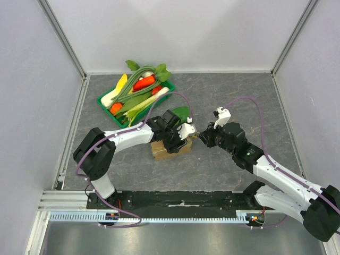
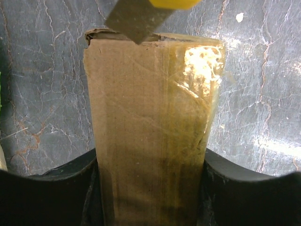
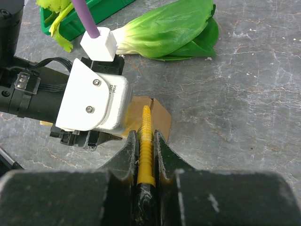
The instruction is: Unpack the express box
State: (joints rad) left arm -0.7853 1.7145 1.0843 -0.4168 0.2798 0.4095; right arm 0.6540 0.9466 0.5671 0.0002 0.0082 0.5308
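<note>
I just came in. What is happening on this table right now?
Two robot arms work on the express box, a small brown carton sealed with clear tape. The left gripper straddles it, its fingers on either side; whether they press it I cannot tell. The right gripper is shut on a yellow cutter, whose blade is at one end of the box. The box is not yet open. A bok choy lies nearby, and a green tray of vegetables stands further back.
</note>
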